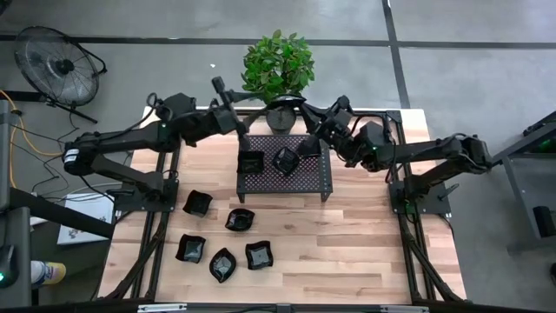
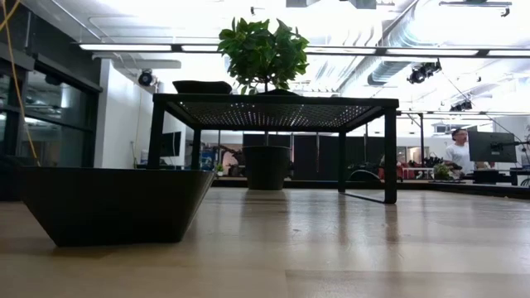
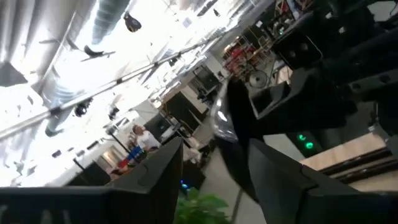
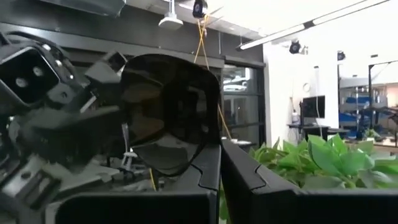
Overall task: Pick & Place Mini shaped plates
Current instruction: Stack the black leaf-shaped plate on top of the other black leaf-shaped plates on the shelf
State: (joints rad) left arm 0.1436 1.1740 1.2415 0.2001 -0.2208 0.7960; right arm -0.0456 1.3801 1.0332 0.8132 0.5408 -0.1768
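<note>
My right gripper [image 4: 221,168] is shut on one glossy black mini plate [image 4: 171,112], raised above the rack's far edge near the plant. My left gripper [image 3: 211,186] stands open just left of it. The same plate [image 3: 225,127] shows edge-on beyond its spread fingers. In the high view the two grippers [image 1: 228,104] [image 1: 308,115] face each other over the black perforated rack [image 1: 321,178]. Two plates [image 1: 251,162] [image 1: 286,160] rest on the rack's top. Several more [image 1: 240,220] lie on the table's near left. My right gripper pinches the plate's rim [image 4: 208,149] between its two fingers. They slant up from the table's right side. The plate stands upright past the fingers, one broad face turned to the wrist camera, lifted clear of the rack and the table.
A potted plant [image 1: 278,61] stands in a round black pot [image 2: 267,165] at the table's far edge behind the rack. One plate [image 2: 116,203] sits close before the low camera. A fan [image 1: 56,65] stands on the floor, far left. Bare wood lies on the table's near right.
</note>
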